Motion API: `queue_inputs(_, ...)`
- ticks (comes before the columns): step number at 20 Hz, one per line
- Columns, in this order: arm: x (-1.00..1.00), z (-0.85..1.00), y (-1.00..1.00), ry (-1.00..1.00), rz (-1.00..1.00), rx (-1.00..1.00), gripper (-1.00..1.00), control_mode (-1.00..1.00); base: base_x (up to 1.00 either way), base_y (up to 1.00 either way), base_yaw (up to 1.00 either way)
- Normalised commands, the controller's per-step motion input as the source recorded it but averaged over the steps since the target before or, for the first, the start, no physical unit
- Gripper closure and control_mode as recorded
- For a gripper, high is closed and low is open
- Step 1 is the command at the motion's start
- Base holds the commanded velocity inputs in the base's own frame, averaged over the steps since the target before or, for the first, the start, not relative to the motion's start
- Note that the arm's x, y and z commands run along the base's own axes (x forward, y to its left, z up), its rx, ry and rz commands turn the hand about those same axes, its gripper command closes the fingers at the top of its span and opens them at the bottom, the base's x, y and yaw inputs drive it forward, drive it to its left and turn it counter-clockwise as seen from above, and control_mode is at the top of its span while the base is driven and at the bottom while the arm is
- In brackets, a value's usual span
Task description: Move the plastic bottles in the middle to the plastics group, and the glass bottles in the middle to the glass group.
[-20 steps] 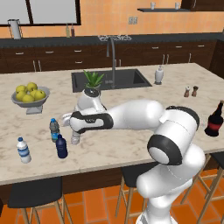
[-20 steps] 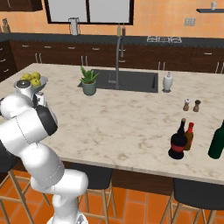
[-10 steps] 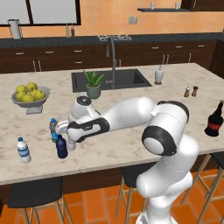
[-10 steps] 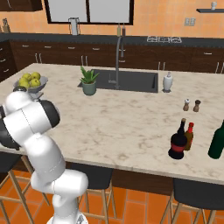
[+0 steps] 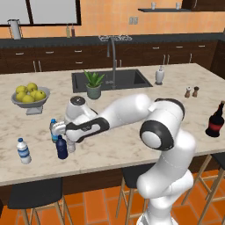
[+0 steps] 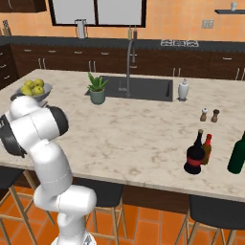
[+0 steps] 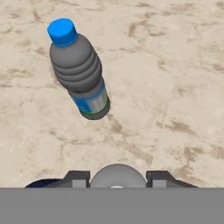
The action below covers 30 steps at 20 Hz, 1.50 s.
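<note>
Down at the left end of the counter, the hand was closed to a middling width on a rounded grey bottle, whose pale top sat squarely between the two dark fingertips in the hand view. That fits the slim clear plastic bottle from the middle, gripped from above so it can be set down upright. From the left base view the hand hung low over the counter with the grey bottle under it, just beside the dark navy bottle, which stood upright on the marble. Close behind them stood the blue-capped water bottle, which the hand view showed upright with its blue label, a little apart from the held one. The blue-and-white water bottle stood further out toward the counter's end. So the clear bottle seemed to be arriving at the plastics group, set close enough to read as part of it yet clear of its neighbours; I could not tell whether its base was already touching the marble. The navy bottle looked already placed with the same group. Far off at the other end, the black round bottle with the red band stood touching or nearly touching a slimmer brown red-topped bottle, with a green bottle near them. Letting go cleanly without knocking the navy bottle looked like the main care needed.
</note>
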Motion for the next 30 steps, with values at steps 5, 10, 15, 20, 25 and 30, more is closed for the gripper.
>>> queue_inputs(5,-0.13,-0.34,-0.08,-0.01,0.00,0.00,-1.00,-1.00,0.00,0.00,0.00)
queue_inputs(10,-0.20,-0.09,-0.02,-0.09,0.00,0.00,-1.00,-1.00,0.00,0.00,0.00)
queue_inputs(15,-0.07,0.26,-0.02,-0.09,0.00,0.01,-1.00,-1.00,0.00,0.00,0.00)
queue_inputs(20,0.00,0.60,-0.07,-0.02,0.00,0.05,-1.00,-1.00,0.00,0.00,0.00)
queue_inputs(25,-0.21,0.48,-0.51,-0.03,0.00,0.09,-1.00,-1.00,0.00,0.00,0.00)
queue_inputs(30,-0.58,0.23,-0.94,-0.07,0.00,0.17,-1.00,-1.00,0.00,0.00,0.00)
